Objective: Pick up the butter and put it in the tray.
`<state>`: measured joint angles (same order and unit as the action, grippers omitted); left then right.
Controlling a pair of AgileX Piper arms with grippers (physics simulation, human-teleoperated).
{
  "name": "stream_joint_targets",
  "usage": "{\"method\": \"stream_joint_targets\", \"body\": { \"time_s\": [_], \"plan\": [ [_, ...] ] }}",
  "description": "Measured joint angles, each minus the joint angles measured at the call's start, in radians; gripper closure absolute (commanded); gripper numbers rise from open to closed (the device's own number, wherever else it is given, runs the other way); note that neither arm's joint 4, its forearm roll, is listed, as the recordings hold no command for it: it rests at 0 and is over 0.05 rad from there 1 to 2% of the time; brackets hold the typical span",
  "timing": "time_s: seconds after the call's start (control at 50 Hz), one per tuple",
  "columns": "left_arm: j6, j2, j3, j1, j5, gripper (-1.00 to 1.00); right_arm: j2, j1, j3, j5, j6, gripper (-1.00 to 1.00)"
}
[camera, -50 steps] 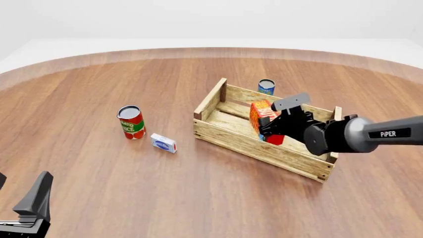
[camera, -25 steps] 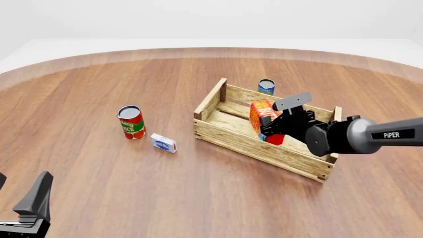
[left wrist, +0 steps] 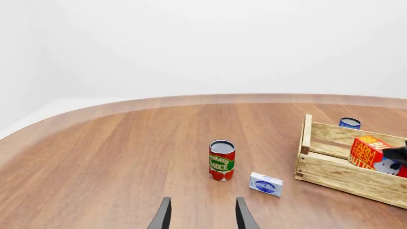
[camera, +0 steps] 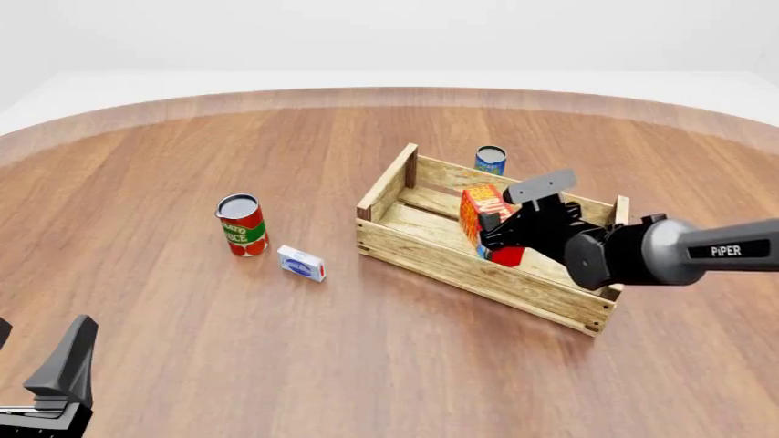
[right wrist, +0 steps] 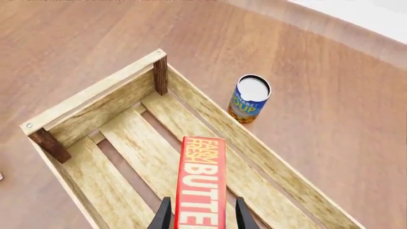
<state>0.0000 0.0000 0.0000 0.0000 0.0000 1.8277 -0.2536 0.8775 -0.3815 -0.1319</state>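
Observation:
The butter is a red carton with orange-yellow lettering, standing upright inside the tray, a light wooden slatted crate. My right gripper is open around the butter. In the right wrist view its fingers flank the butter over the tray's floor slats. I cannot tell whether the carton touches the floor. My left gripper is open and empty at the table's near left corner, its fingers apart in the left wrist view.
A red tomato sauce can and a small white-and-blue box stand left of the tray. A blue can stands just behind the tray's far wall. The table's curved edge runs along the back.
My right arm has shifted very slightly right and down. The butter has stayed almost in the same place inside the tray. The left arm has not moved.

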Motion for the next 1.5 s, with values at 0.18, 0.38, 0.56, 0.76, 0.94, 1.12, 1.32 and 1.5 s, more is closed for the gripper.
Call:
{"method": "stream_joint_targets", "body": {
  "time_s": [0.18,0.38,0.56,0.76,0.94,1.12,1.32,1.5],
  "plan": [
    [0.0,0.0,0.0,0.0,0.0,-1.0,-0.004,0.0,-0.005,-0.007,0.0,-1.0],
    [0.0,0.0,0.0,0.0,0.0,-1.0,-0.014,0.002,-0.015,-0.023,0.001,-1.0],
    [0.0,0.0,0.0,0.0,0.0,-1.0,-0.028,0.003,-0.031,-0.047,0.0,-1.0],
    [0.0,0.0,0.0,0.0,0.0,-1.0,-0.046,0.003,-0.052,-0.078,0.0,-1.0],
    [0.0,0.0,0.0,0.0,0.0,-1.0,-0.06,0.002,-0.068,-0.1,0.001,-1.0],
    [0.0,0.0,0.0,0.0,0.0,-1.0,-0.071,0.0,-0.081,-0.118,0.005,-1.0],
    [0.0,0.0,0.0,0.0,0.0,-1.0,-0.128,-0.012,-0.112,-0.096,0.0,-1.0],
    [0.0,0.0,0.0,0.0,0.0,-1.0,-0.204,-0.025,-0.143,-0.056,-0.004,-1.0]
  ]
}}
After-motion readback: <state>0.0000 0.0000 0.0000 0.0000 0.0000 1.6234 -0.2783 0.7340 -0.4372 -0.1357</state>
